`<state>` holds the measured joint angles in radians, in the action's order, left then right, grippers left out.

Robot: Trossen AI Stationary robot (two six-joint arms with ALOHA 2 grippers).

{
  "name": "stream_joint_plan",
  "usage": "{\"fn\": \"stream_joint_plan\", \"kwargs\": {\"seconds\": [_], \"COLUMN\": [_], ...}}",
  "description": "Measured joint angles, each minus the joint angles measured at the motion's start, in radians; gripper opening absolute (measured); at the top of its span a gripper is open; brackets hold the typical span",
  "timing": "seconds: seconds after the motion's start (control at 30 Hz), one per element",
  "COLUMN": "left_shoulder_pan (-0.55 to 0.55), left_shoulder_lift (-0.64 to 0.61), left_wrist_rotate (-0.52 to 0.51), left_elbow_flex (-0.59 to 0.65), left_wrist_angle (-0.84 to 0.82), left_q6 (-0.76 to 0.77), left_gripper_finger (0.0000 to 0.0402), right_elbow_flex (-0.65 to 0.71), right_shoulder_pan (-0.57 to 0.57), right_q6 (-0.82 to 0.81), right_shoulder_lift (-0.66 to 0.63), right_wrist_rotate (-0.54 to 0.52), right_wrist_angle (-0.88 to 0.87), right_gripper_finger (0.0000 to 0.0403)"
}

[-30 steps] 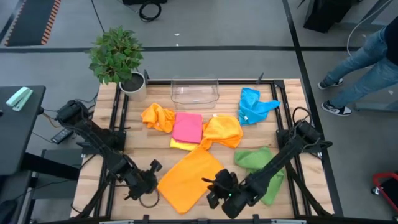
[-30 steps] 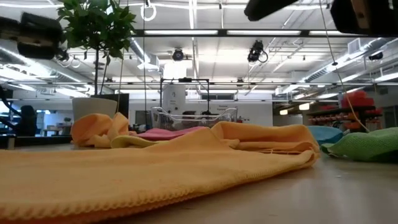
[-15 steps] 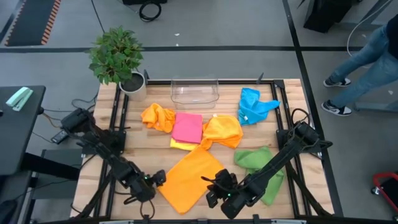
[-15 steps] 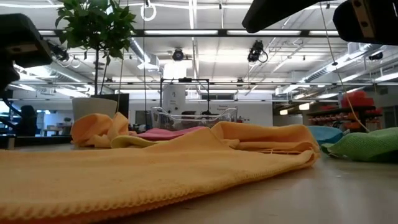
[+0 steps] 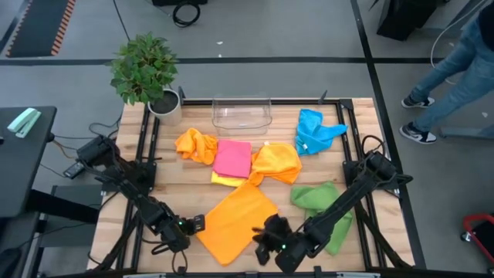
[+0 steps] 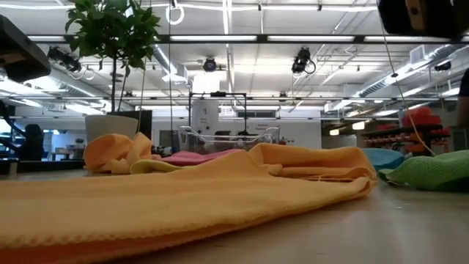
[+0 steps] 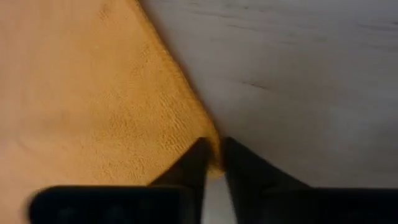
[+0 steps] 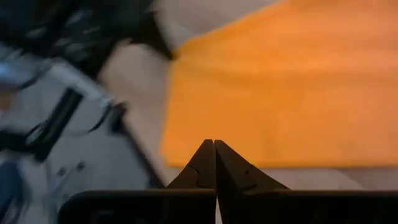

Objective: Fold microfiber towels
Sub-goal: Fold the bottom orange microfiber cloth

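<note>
Overhead and wrist views of a towel-folding bench at the start of a fold. The flat orange towel [image 5: 235,220] lies spread as a diamond at the near middle of the table [image 5: 170,174], well apart from the bin [image 5: 241,113]. The left gripper [image 5: 193,224], which a second ago hung clear of the cloth and half a second ago reached its left corner, now sits on that corner; the left wrist view shows its fingers [image 7: 193,165] drawn narrow on the towel's hem, which reads as a pinch just made, though how firm it is cannot be told. The right gripper [image 5: 262,243] has shifted slightly toward the near edge and hovers by the towel's right side with its fingers pressed together, gripping no visible cloth in its own wrist view. The other orange towel [image 5: 278,162], green towel [image 5: 320,201] and blue towel [image 5: 315,130] lie unfolded behind, the pink and yellow towels folded in a stack. Judged from this, the first fold is only beginning.
</note>
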<state>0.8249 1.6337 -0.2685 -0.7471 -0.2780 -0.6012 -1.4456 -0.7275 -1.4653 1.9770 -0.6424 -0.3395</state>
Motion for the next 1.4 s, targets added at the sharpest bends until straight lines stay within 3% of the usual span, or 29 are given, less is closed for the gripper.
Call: {"fn": "stream_joint_plan", "kwargs": {"seconds": [0.07,0.2,0.37,0.5,0.67,0.8,1.0,1.13,1.4], "left_shoulder_pan": [0.000,-0.003,-0.004,-0.004,-0.004,-0.004,-0.004,-0.003,-0.004], "left_shoulder_lift": [0.000,0.001,0.001,0.002,0.002,0.002,0.002,0.002,0.002], "left_wrist_rotate": [-0.003,-0.007,-0.008,-0.007,-0.005,-0.002,0.000,0.001,0.002], "left_elbow_flex": [0.001,0.002,0.003,0.003,0.003,0.003,0.003,0.003,0.003], "left_wrist_angle": [0.004,0.019,0.031,0.032,0.032,0.033,0.034,0.035,0.036], "left_q6": [0.018,0.041,0.059,0.091,0.163,0.172,0.172,0.174,0.171], "left_gripper_finger": [0.0013,0.0015,0.0008,0.0011,0.0007,0.0012,0.0006,0.0013,0.0010], "right_elbow_flex": [0.000,-0.001,-0.001,-0.025,-0.216,-0.393,-0.595,-0.693,-0.740], "right_shoulder_pan": [-0.007,-0.011,0.031,0.073,0.087,0.092,0.117,0.122,0.138], "right_q6": [0.166,0.546,0.705,0.844,1.000,1.105,1.144,1.171,1.207], "right_shoulder_lift": [0.000,0.000,0.010,0.094,0.218,0.308,0.463,0.510,0.568], "right_wrist_rotate": [0.005,0.015,0.019,0.121,0.192,0.214,0.386,0.357,0.522], "right_wrist_angle": [0.105,0.286,0.333,0.474,0.326,0.097,-0.055,-0.147,-0.237], "right_gripper_finger": [0.0000,0.0009,0.0040,0.0071,0.0097,0.0110,0.0130,0.0140,0.0167]}}
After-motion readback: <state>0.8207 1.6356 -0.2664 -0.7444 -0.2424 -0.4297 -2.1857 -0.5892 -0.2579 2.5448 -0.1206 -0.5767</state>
